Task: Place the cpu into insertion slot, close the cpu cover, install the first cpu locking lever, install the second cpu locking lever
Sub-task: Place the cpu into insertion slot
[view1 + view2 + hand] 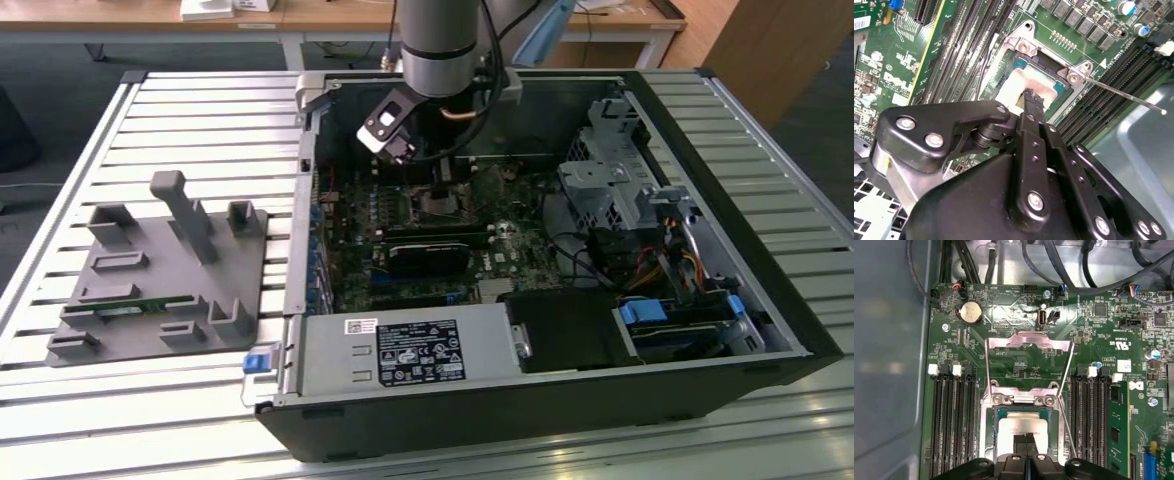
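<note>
Lying flat in the socket [1019, 408], the chip [1021, 426] is seen with its silvery top facing up and a thin green edge showing around it. The gripper [1030, 96] is held directly over the chip. Its fingers [1031, 130] are pressed together and nothing is seen between them. Whether the tips touch the metal top cannot be told.

The cover [1029, 339] is raised off the socket and is hinged at the screwed bracket on one edge. The green board [1019, 367] can be seen through its cut-out centre. A thin wire lever [1124, 95] is seen sticking out from a corner of the socket frame, away from the chip and not latched down.

Rows of long black memory slots [949, 425] are laid on both sides of the socket, and a green memory stick [1116, 427] is fitted in one of them. A round coin battery [969, 312] is mounted on the board beyond the raised cover.

In the exterior view, the arm [441, 40] is lowered into an open computer case [534, 410], which is laid on its side on a slatted metal table [200, 110]. A labelled power supply box [400, 352] is fixed at the near edge of the case. On the table, at the exterior view's left of the case, a grey holder plate [160, 290] with upright pegs is placed, with a small green part lying on it.
</note>
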